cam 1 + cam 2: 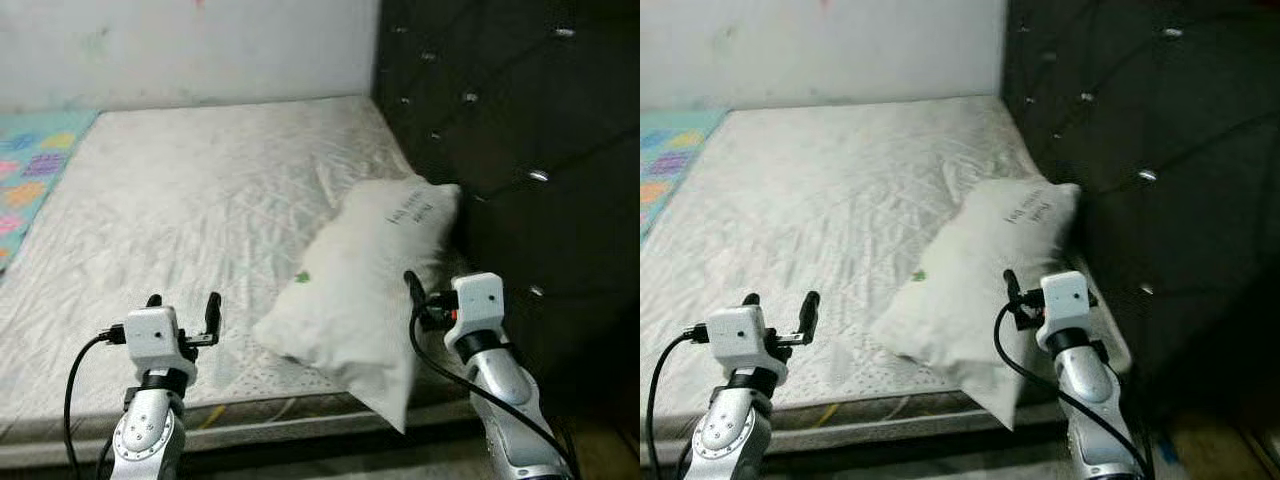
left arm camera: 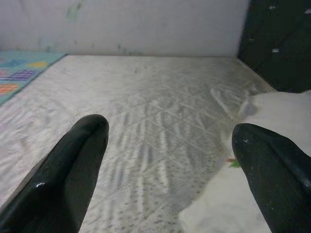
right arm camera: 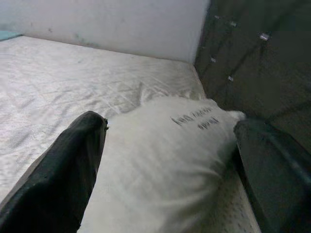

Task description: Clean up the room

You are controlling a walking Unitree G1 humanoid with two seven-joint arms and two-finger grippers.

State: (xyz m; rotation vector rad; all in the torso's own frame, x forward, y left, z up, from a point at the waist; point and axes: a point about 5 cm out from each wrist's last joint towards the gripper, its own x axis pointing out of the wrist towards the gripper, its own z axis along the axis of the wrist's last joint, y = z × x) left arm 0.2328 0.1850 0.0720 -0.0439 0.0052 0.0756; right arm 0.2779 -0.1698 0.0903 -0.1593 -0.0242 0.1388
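Down at the lower right of the frame, the right gripper (image 1: pixel 430 292) hovers above the near end of the pillow (image 1: pixel 362 288), fingers spread wide with the pillow between them in the right wrist view. That pillow lies on the mattress (image 1: pixel 200 190) beside the dark padded headboard (image 1: pixel 520 130), its long axis running from the lower middle up toward the right, and its near corner hangs off the mattress edge. Over at the lower left, the left gripper (image 1: pixel 183 309) hovers above the bare mattress, fingers wide apart and holding nothing, the pillow off to its right. So the right arm is clearly the nearer one, and straightening the pillow looks like its job; the grab would come from this near end.
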